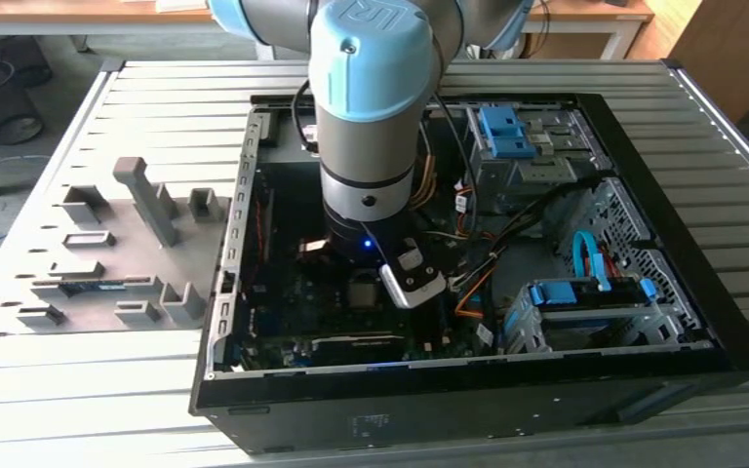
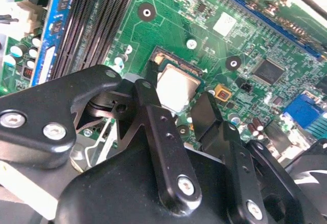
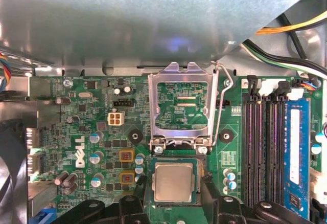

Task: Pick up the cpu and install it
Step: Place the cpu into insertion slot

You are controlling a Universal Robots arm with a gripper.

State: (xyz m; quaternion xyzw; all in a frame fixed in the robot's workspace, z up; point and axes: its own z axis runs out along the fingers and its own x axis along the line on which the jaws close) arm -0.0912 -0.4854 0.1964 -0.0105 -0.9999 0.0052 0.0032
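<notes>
The cpu (image 3: 173,181) lies between the end effector's (image 3: 174,180) parted fingers.

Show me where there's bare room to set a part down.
Bare table slats border the fixture at the exterior view's left and the case at its right. Crowded inside the case: cables, drive cages, the end effector over the cpu.

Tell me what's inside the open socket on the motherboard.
The cpu lies shifted to one side over the socket, not down in it, silver top up, with the hinged metal frame swung open beside it. The socket's contacts beneath it are covered, so they cannot be seen.
</notes>
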